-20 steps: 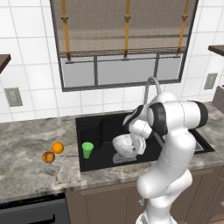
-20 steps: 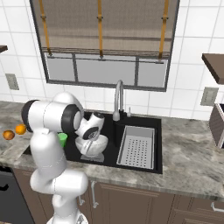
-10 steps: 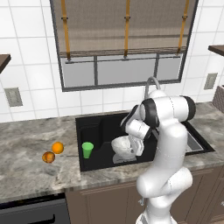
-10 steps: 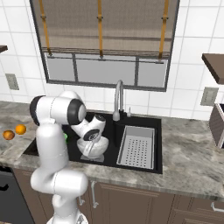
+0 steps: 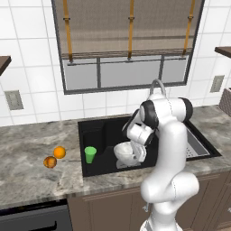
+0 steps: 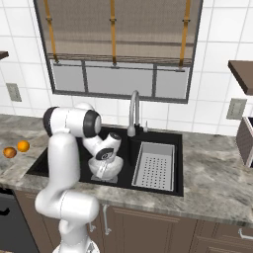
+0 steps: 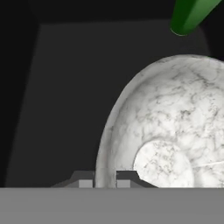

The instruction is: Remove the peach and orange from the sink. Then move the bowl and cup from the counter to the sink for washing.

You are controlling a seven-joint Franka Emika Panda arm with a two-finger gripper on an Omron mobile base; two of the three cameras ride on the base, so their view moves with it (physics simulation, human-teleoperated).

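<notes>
Bowl is sitting inside the black sink, near its middle, and the pincer is clenched on its rim, one tip on the inside and one on the outside. Its marbled whitish wall is showing in the hand view, with the cup just past its far edge. From the left base view the green cup is standing upright in the left part of the sink, near the bowl but apart from it. Out on the grey surface to the left, the orange and the peach are lying just beside each other, the peach nearer the front edge
</notes>
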